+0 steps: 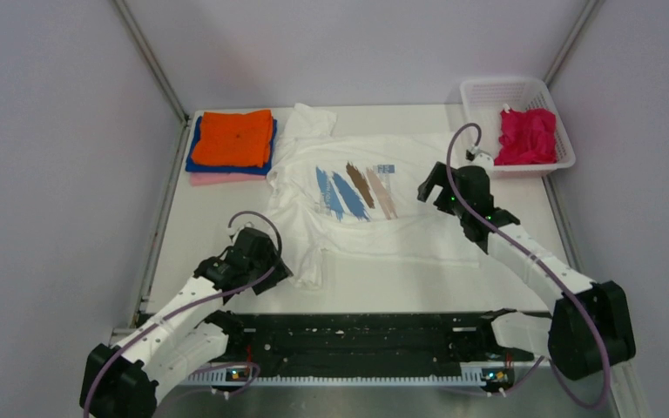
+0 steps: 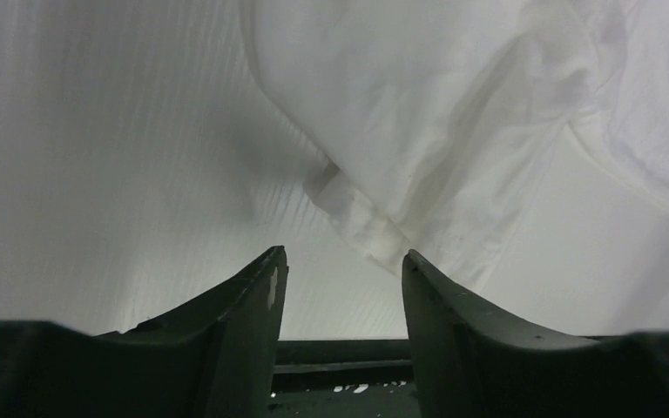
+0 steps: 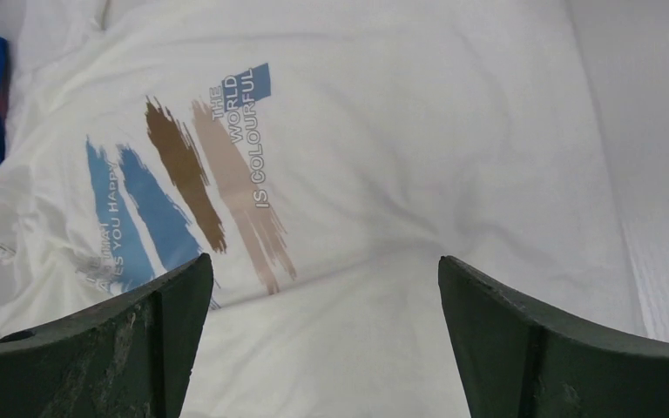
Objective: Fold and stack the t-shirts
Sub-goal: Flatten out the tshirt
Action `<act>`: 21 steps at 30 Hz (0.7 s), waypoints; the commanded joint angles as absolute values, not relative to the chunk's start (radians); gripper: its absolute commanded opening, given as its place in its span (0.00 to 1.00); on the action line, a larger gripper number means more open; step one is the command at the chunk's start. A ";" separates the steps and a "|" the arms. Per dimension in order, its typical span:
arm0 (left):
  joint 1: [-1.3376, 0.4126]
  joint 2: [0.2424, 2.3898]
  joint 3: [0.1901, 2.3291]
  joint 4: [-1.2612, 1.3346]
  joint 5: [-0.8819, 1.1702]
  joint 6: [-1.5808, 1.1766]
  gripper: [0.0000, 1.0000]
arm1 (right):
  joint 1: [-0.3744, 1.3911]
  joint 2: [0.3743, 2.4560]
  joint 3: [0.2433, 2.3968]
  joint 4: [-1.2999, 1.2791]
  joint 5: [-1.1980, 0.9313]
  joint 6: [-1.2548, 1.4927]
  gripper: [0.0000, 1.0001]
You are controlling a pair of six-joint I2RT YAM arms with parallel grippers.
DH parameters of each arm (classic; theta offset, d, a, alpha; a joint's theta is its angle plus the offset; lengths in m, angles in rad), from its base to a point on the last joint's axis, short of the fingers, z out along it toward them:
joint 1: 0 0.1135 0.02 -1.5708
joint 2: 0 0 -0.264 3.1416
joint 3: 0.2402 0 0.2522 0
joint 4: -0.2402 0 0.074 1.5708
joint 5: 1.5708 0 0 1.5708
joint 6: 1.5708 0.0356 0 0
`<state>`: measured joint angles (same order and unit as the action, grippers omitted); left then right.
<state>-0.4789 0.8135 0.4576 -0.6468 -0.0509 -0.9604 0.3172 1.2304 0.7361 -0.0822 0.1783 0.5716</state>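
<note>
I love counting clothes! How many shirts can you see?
5: white printed one mid-table; orange, blue and pink stacked far left; magenta in the basket. More may hide underneath.

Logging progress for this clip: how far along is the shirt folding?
Done: orange shirt, blue shirt, pink shirt folded, stacked far left. In hand: white printed shirt spread out, left gripper open at its sleeve, right gripper open above. Left: magenta shirt in basket.

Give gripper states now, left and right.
Left gripper: open, nothing held, at the sleeve hem of the white t-shirt.
Right gripper: open, empty, above the white t-shirt.
</note>
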 commanded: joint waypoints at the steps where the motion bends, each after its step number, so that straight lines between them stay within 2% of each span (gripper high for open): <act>1: -0.481 0.887 0.436 -0.568 0.040 -0.959 0.50 | 0.311 1.051 0.678 -0.085 0.270 0.618 0.99; 2: -0.481 0.908 0.443 -0.579 0.025 -0.954 0.44 | 0.311 1.020 0.667 -0.090 0.280 0.617 0.99; 3: -0.480 0.922 0.448 -0.585 0.014 -0.946 0.42 | 0.310 0.992 0.660 -0.097 0.290 0.620 0.99; 8: -0.480 0.972 0.434 -0.539 -0.039 -0.944 0.42 | 0.311 0.922 0.648 -0.129 0.311 0.626 0.99; 16: -0.481 1.086 0.428 -0.438 -0.030 -0.949 0.40 | 0.311 0.941 0.657 -0.142 0.306 0.624 0.99; 17: -0.480 1.095 0.430 -0.433 -0.027 -0.945 0.36 | 0.311 0.944 0.659 -0.144 0.304 0.622 0.99; 20: -0.480 1.114 0.448 -0.464 -0.033 -0.936 0.01 | 0.311 0.949 0.664 -0.149 0.307 0.618 0.99; 21: -0.482 1.112 0.457 -0.493 -0.036 -0.932 0.00 | 0.311 0.948 0.665 -0.149 0.310 0.618 0.99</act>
<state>-0.4786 1.0870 0.4511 -0.4484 -0.0124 -0.9520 0.3172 0.9443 0.6540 -0.1524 0.2878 0.6144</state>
